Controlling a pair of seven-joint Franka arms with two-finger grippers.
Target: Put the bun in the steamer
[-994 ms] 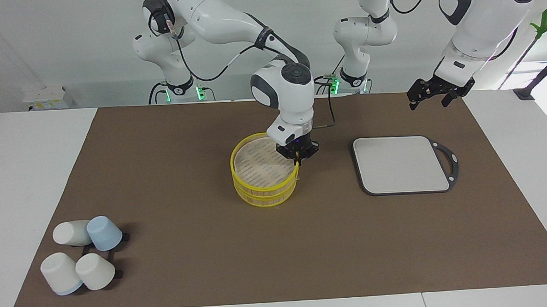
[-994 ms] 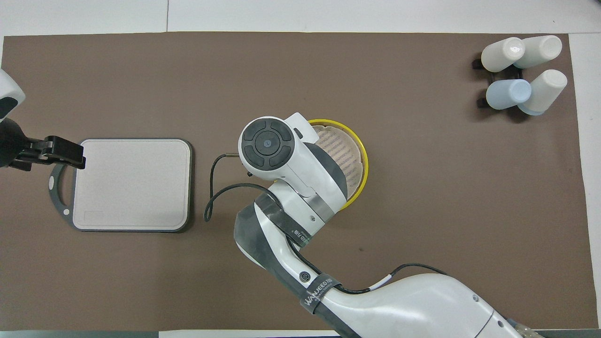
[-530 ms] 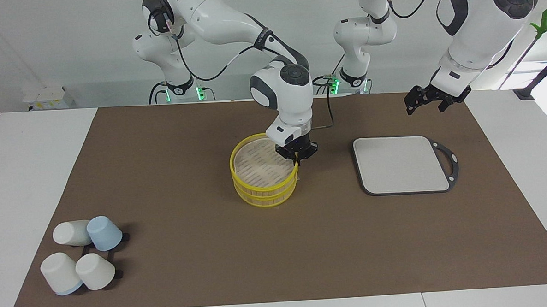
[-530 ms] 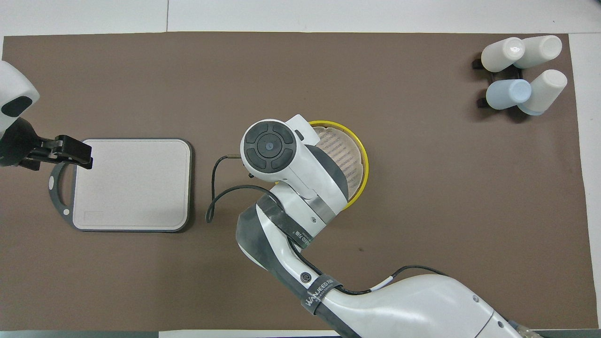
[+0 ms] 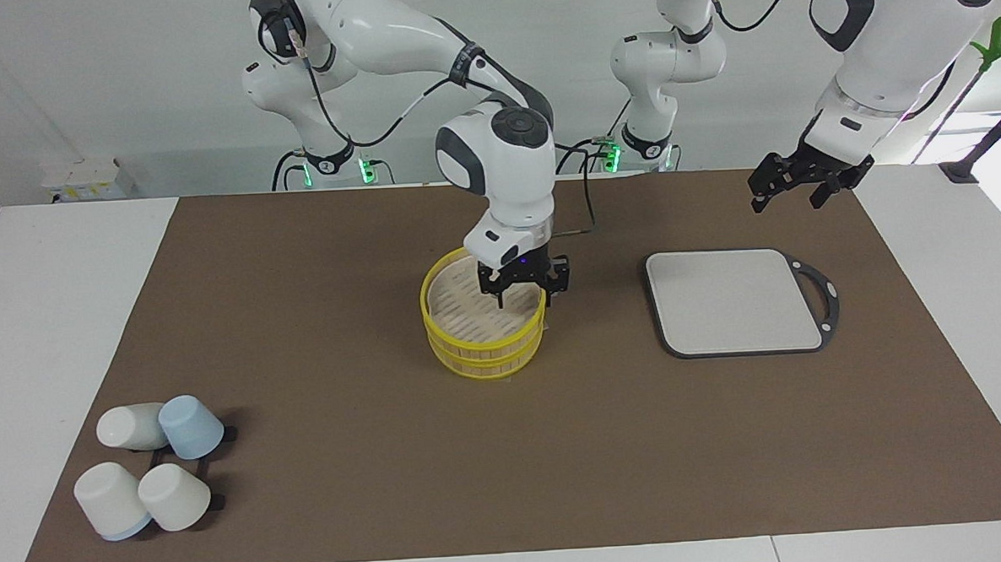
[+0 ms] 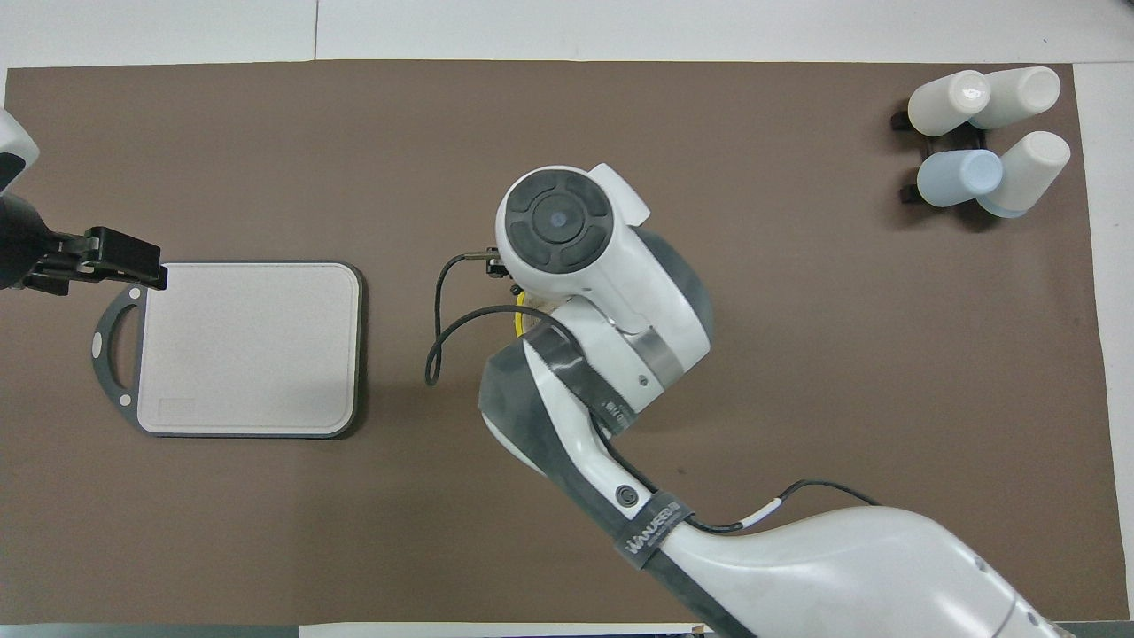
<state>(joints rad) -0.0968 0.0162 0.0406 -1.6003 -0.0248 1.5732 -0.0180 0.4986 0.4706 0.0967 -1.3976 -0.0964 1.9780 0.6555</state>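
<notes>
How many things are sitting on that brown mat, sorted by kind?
Cups: 4 (3 white, 1 blue), lying on a black rack
Steamer: 1, yellow-rimmed
Grey board: 1
Bun: 0 visible
Total: 6

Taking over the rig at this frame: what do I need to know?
Right claw: open, low over the steamer, at its rim on the side toward the left arm's end.
Left claw: open, raised near the handle end of the grey board, waiting.
Steamer: mid-table, its lid on.
Bun: not visible in either view. The board is bare and the slatted lid that shows holds none.
Done: cannot be confirmed.
Left: find the bun, perhaps under the lid, and check that it lies in the steamer.
</notes>
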